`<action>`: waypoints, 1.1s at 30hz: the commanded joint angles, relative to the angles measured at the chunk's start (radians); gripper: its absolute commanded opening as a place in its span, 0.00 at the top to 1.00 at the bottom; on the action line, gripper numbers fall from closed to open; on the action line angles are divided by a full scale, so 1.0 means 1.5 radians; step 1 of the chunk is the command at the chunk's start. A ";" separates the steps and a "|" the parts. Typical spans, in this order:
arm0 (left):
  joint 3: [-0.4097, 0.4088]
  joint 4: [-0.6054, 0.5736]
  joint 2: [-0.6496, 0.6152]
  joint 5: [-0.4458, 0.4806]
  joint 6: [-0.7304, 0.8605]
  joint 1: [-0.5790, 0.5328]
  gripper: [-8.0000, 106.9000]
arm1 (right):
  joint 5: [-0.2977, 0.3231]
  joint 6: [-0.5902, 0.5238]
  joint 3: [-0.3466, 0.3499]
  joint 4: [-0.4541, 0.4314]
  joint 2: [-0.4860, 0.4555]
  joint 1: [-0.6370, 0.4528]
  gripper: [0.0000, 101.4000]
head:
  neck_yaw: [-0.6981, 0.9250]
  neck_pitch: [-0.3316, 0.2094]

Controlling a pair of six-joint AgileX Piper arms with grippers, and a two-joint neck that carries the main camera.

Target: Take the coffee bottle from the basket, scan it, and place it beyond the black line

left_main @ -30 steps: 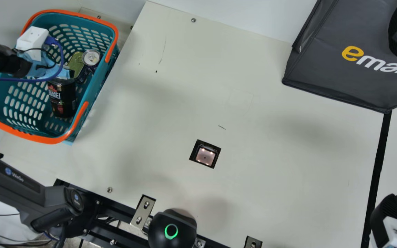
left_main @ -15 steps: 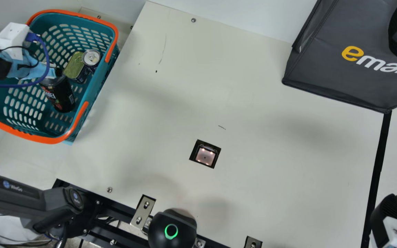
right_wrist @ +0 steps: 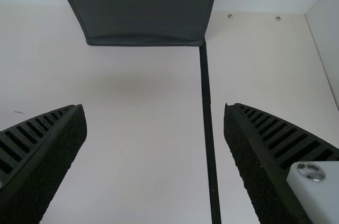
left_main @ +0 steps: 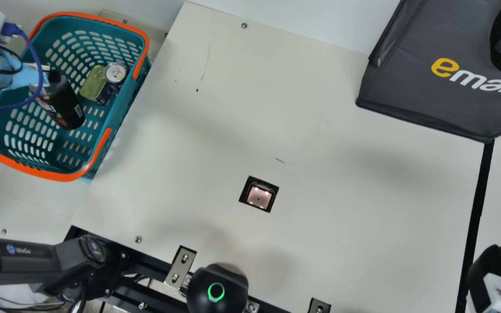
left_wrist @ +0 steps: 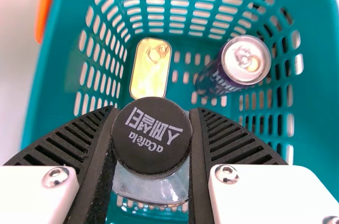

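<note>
A cream surface [left_main: 342,226] stretches between two black robot arms, its square, lit scanner window [left_main: 259,198] lying between the left pincer [left_main: 54,77] and the right pincer [left_main: 492,271]. The left pincer grips a black, cylindrical coffee bottle [left_main: 64,106] by its upper end, the round dark cap [left_wrist: 152,135] snug between two ribbed fingers. Tilted, the bottle slants down from that pincer over the interior of a perforated teal plastic basket with orange handles [left_main: 59,176]; whether its base touches the basket cannot be told. Ahead of the left pincer, inside the basket, are a flat rectangular tin with a golden lid [left_main: 94,82] and, near it, a dark blue, silver-topped round can [left_main: 115,72]. The right pincer hangs wide apart with nothing in its grasp, beside a straight black line [left_main: 479,191]. Ahead of it stands a dark grey fabric bag [left_main: 407,87], its corner meeting the line.
</note>
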 commanded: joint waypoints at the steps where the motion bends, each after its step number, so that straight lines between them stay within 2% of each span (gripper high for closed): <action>1: -0.009 -0.006 -0.012 0.019 -0.001 0.004 0.84 | 0.000 0.000 0.000 0.000 0.000 0.000 0.10 | 0.002 -0.017; 16: -0.088 -0.067 -0.082 0.133 -0.001 -0.001 0.84 | 0.000 0.000 0.000 0.000 0.000 0.000 0.10 | 0.002 -0.017; 33: -0.168 -0.121 -0.120 0.194 -0.004 -0.090 0.84 | 0.000 0.000 0.000 0.000 0.000 0.000 0.10 | 0.002 -0.017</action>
